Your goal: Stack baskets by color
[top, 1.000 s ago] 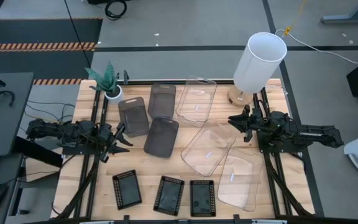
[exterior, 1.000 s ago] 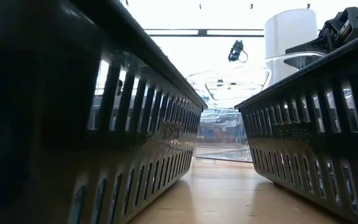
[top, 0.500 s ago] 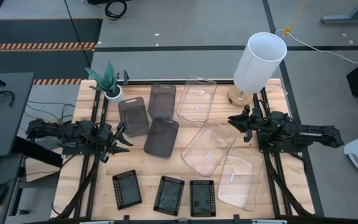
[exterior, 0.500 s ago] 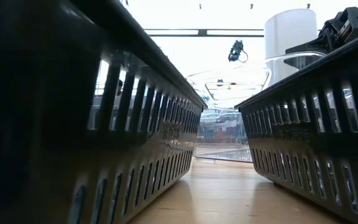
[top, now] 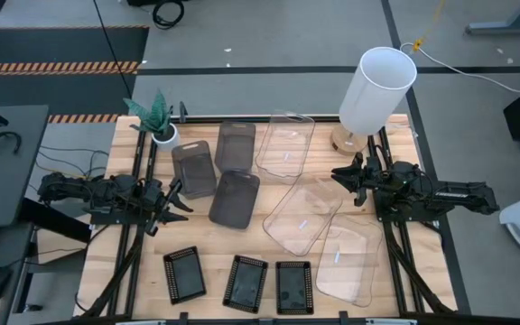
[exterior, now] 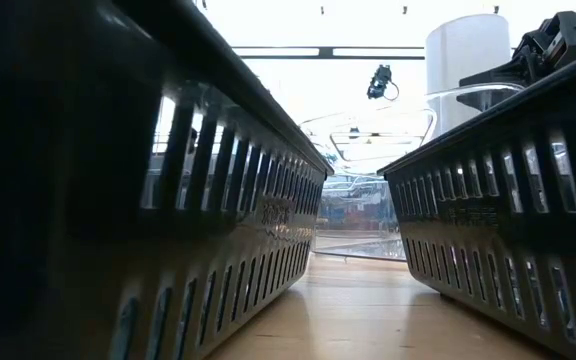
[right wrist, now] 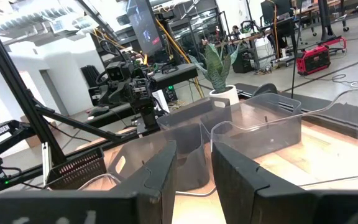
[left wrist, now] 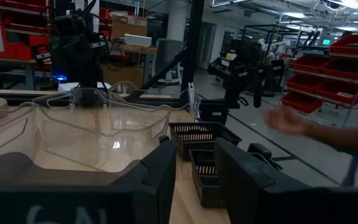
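I see L gripper (top: pixel 177 200) at table's (top: pixel 116 271) left edge, jaws a bit apart, empty, grey baskets (top: pixel 234 199) just beside. R gripper (top: pixel 341 174) likewise parted, empty, near clear baskets (top: pixel 301 215). Black mesh baskets (top: pixel 245 283) sit along front, unstacked. "TROSSEN" reads on L arm in right wrist view.

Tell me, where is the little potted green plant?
In the high view, the small potted green plant stands at the table's far left corner, beside the nearest smoky grey translucent basket.
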Robot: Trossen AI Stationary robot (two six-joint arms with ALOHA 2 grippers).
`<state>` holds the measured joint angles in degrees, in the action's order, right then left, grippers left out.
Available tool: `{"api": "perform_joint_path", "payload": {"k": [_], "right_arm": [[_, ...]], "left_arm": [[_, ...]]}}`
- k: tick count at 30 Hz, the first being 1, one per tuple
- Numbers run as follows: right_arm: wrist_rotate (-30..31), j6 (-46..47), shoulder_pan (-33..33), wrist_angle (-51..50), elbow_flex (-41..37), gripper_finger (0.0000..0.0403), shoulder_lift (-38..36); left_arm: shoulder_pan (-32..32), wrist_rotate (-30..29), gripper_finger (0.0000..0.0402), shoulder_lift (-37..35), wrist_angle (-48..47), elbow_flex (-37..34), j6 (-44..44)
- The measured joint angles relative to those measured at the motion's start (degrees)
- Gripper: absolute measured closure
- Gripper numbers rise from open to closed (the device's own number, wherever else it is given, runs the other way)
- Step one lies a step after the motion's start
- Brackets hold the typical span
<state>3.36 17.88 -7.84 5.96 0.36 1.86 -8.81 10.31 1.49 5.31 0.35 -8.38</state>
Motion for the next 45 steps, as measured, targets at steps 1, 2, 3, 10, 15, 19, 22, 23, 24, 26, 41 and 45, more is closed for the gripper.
{"api": "perform_joint_path", "payload": {"k": [1, 2, 3, 10, 15, 19, 22, 23, 24, 26, 41, 45], "right_arm": [[0.00, 0.01, 0.00, 0.00, 0.00, 0.0296, -0.01], [0.00, -0.01, 0.00, 0.02, 0.00, 0.0296, 0.01], [0.02, -0.46, 0.00, 0.12, 0.00, 0.0296, 0.01], [0.02, -2.85, 0.00, 0.73, 0.00, 0.0296, -0.01], [0.11, -3.06, 0.00, 5.74, 0.00, 0.0296, 0.01], [0.02, -7.82, 0.00, 16.41, 0.00, 0.0296, 0.01], [0.24, -14.39, 0.00, 23.81, 0.00, 0.0296, 0.01], [1.35, -15.15, 0.00, 25.84, 0.00, 0.0296, 0.01], [2.86, -15.37, 0.00, 27.26, 0.00, 0.0296, 0.05], [6.38, -16.16, -0.27, 28.92, 0.00, 0.0296, 0.59], [4.56, -9.87, -5.58, 16.91, 9.68, 0.0314, 23.17], [3.69, -9.87, -5.70, 12.89, 14.59, 0.0314, 30.55]], "left_arm": [[-0.01, 0.00, 0.0285, 0.00, 0.01, -0.01, 0.00], [-0.01, 0.01, 0.0285, -0.01, -0.01, 0.01, 0.00], [-0.01, 0.00, 0.0285, 0.01, 0.01, -0.01, 0.00], [-0.01, 0.00, 0.0285, 0.00, 0.00, 0.00, 0.00], [-0.01, 0.01, 0.0285, -0.01, -0.01, -0.01, 0.00], [0.00, 0.01, 0.0285, -0.01, 0.01, -0.01, 0.00], [-0.01, 0.00, 0.0285, 0.00, 0.00, 0.01, 0.00], [0.01, -0.01, 0.0285, -0.01, 0.01, 0.01, 0.00], [-0.01, 0.01, 0.0285, 0.00, 0.01, 0.01, 0.00], [-0.01, 0.01, 0.0285, -0.01, 0.01, -0.01, 0.00], [-0.01, -0.01, 0.0285, -0.01, 0.01, 0.00, -0.01], [-0.01, 0.01, 0.0285, -0.01, 0.01, 0.01, 0.00]]}}
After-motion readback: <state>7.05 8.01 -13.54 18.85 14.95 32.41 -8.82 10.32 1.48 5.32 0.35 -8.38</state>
